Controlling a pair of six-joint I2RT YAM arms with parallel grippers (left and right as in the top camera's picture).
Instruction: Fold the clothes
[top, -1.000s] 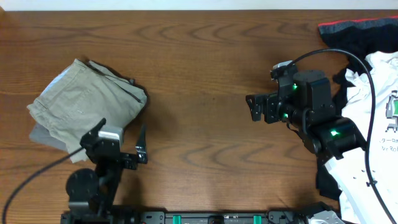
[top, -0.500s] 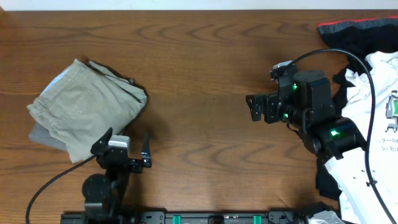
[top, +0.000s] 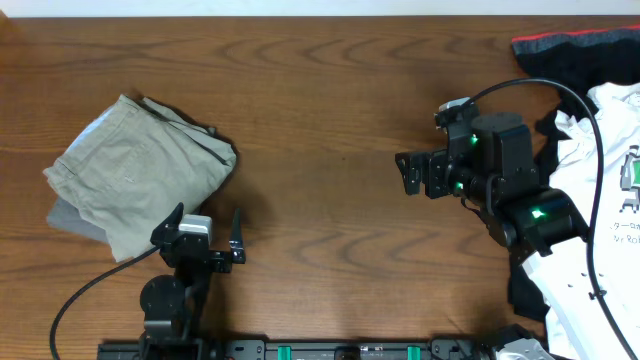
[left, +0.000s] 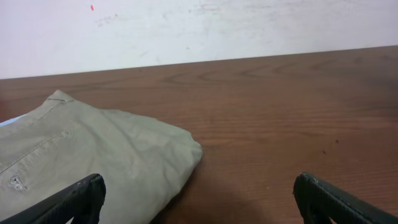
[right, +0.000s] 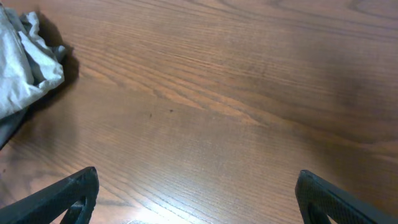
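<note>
The khaki shorts (top: 135, 180) lie in a folded bundle at the left of the table (top: 320, 90), so the step in hand seems to be fetching the next piece from the heap at the right edge. Both claws are wide open and empty, the left claw (top: 205, 222) just beside the shorts and the right claw (top: 412, 172) over bare wood. The right one should pinch one edge of the white T-shirt (top: 610, 190), not the black garment (top: 575, 55), and drag it flat to the middle, while the left avoids the shorts.
</note>
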